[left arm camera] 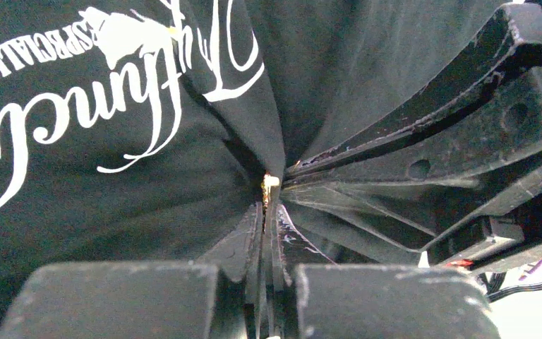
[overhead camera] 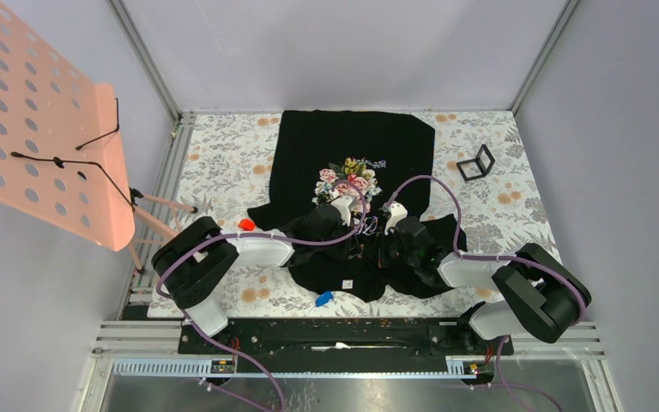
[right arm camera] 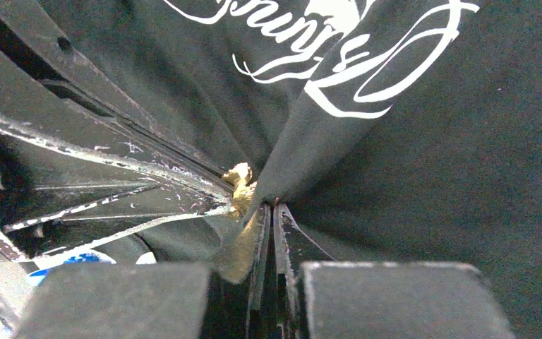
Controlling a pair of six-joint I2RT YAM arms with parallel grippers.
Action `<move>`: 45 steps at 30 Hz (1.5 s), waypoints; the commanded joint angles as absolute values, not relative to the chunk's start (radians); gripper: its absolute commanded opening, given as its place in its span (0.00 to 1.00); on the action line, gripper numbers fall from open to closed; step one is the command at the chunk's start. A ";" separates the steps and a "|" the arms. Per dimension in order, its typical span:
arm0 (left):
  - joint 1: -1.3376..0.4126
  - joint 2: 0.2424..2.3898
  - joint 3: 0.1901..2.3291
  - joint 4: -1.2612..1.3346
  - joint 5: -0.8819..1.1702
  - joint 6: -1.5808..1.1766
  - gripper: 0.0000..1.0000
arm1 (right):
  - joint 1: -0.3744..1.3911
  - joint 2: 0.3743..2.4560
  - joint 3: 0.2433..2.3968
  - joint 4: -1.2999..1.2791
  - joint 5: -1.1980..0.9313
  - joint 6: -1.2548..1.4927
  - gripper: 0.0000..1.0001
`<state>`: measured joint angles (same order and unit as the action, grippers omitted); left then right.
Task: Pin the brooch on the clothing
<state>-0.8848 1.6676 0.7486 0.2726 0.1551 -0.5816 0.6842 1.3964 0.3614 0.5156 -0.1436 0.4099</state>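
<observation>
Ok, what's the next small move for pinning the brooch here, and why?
Probably nudge the left gripper forward, pushing the brooch into the T-shirt fold. The brooch sits at its shut tips, right against the fold that the right gripper pinches up.

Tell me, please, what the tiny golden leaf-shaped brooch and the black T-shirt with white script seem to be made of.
The tiny golden leaf-shaped brooch looks like metal with a shiny gilt finish, since it glints against the cloth; plated plastic is possible. The black T-shirt looks like soft matte knit fabric, perhaps cotton: it gathers into folds where pinched.
</observation>
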 commanded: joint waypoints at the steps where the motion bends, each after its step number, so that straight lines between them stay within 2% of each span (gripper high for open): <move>1: -0.878 1.703 0.806 0.261 0.195 -0.585 0.00 | 0.696 1.402 0.369 0.603 -0.227 0.389 0.01; 9: -0.876 1.739 0.840 0.246 0.261 -0.565 0.00 | 0.726 1.412 0.389 0.579 -0.218 0.366 0.01; 13: -0.877 1.739 0.835 0.242 0.251 -0.559 0.00 | 0.729 1.413 0.396 0.561 -0.196 0.372 0.04; 18: -0.874 1.679 0.753 0.320 0.183 -0.586 0.00 | 0.729 1.324 0.366 0.519 -0.110 0.389 0.18; 25: -0.874 1.640 0.647 0.496 0.180 -0.625 0.00 | 0.728 1.106 0.320 0.413 0.007 0.440 0.49; 28: -0.874 1.622 0.609 0.558 0.163 -0.636 0.00 | 0.725 1.028 0.343 0.276 0.125 0.485 0.55; 31: -0.874 1.599 0.577 0.611 0.142 -0.640 0.00 | 0.710 1.000 0.383 0.103 0.209 0.551 0.56; 34: -0.873 1.584 0.552 0.649 0.130 -0.647 0.00 | 0.697 1.024 0.403 0.039 0.211 0.616 0.54; 40: -0.874 1.585 0.542 0.670 0.130 -0.651 0.00 | 0.699 1.186 0.420 0.129 0.079 0.658 0.48; 45: -0.874 1.585 0.537 0.680 0.133 -0.651 0.00 | 0.699 1.278 0.445 0.218 0.040 0.660 0.46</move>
